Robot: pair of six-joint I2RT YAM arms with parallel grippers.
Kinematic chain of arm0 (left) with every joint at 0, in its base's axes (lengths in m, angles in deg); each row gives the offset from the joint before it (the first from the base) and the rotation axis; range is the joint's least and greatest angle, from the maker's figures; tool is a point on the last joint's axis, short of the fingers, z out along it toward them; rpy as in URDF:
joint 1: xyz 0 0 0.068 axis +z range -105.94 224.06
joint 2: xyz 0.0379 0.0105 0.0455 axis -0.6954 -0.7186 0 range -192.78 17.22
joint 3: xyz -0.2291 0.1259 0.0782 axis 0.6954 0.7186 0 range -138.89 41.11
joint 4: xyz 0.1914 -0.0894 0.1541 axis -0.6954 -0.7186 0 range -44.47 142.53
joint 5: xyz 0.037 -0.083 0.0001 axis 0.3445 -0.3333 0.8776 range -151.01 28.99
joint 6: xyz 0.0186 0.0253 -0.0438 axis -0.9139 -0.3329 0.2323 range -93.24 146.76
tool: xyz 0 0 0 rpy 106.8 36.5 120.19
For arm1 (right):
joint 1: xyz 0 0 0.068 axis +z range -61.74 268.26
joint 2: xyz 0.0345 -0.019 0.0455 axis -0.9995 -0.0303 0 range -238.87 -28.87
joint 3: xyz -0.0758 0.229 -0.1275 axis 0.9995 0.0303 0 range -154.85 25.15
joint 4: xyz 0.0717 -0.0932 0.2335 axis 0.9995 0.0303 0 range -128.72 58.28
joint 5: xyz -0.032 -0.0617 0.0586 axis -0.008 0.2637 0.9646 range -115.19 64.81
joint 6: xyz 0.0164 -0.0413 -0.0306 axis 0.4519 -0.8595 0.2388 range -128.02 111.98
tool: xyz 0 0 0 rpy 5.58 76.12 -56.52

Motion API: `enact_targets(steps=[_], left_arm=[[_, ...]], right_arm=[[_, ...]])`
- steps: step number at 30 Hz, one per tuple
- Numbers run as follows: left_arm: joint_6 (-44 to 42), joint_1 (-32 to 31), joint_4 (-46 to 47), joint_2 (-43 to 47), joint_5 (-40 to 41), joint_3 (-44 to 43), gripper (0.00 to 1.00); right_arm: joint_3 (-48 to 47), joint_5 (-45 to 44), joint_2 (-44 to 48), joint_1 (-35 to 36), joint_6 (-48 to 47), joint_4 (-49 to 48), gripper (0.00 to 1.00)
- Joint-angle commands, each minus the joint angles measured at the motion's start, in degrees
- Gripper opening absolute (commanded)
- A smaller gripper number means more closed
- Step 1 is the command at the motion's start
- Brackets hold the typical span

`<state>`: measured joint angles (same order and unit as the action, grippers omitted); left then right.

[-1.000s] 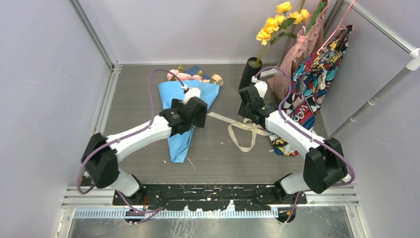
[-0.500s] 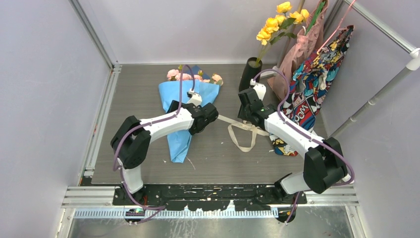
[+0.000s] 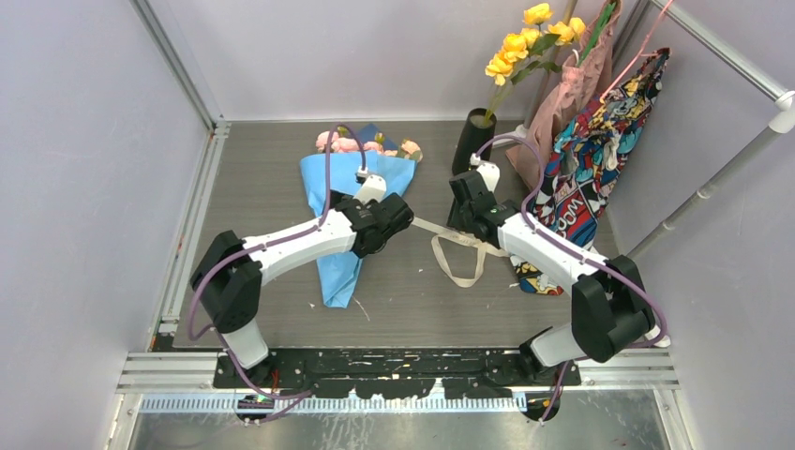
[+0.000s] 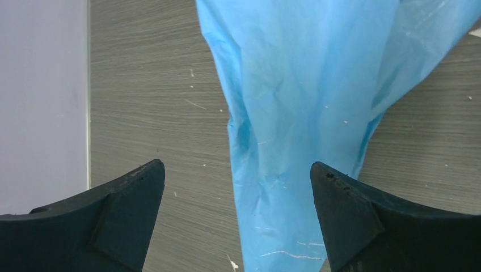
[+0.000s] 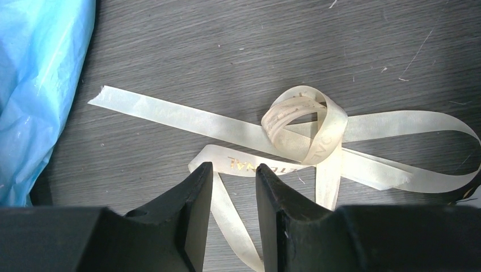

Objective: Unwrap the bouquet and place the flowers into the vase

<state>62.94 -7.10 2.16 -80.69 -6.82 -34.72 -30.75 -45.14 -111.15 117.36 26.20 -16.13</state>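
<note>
Left claw (image 4: 237, 167) wide open, above narrow tail of bouquet (image 3: 314, 183); blue paper cone runs between its jaws, no contact seen. Cone lies flat on bench (image 3: 253, 187), flowers (image 3: 349, 143) in its wide mouth, beyond left claw. Right claw (image 5: 233, 169) has jaws narrowly parted, nothing pinched, just above loose cream ribbon (image 5: 306, 122); ribbon lies off cone, cone edge to this claw's left. Vase (image 3: 472, 141) upright beyond right claw, holds yellow flowers (image 3: 525, 42)
</note>
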Motion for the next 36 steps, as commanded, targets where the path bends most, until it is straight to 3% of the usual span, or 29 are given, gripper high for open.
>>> enact_targets(steps=[1,20,24,28,29,36], left_arm=[[-0.1,-1.1,3.4,-1.7,-2.1,-1.0,0.99],[-0.8,-3.3,6.0,-5.7,-4.7,0.0,0.95],[-0.4,-3.2,4.0,-7.1,-1.4,-0.2,0.65],[-0.6,-3.0,6.1,-6.4,-0.6,2.2,0.1],[-0.3,-2.7,6.2,-6.3,-0.5,2.7,0.02],[2.7,-0.5,2.8,1.1,7.5,6.7,0.0]], right_arm=[[0.5,-0.5,0.3,0.2,0.3,-2.6,0.4],[2.2,0.2,-1.8,0.3,0.3,-4.6,0.4],[2.5,0.6,-2.3,0.2,0.4,-5.0,0.4],[3.0,0.7,-2.4,0.3,0.4,-5.1,0.4],[3.1,0.9,-2.3,0.2,0.4,-5.1,0.4],[4.1,1.5,-1.2,0.3,0.2,-4.8,0.4]])
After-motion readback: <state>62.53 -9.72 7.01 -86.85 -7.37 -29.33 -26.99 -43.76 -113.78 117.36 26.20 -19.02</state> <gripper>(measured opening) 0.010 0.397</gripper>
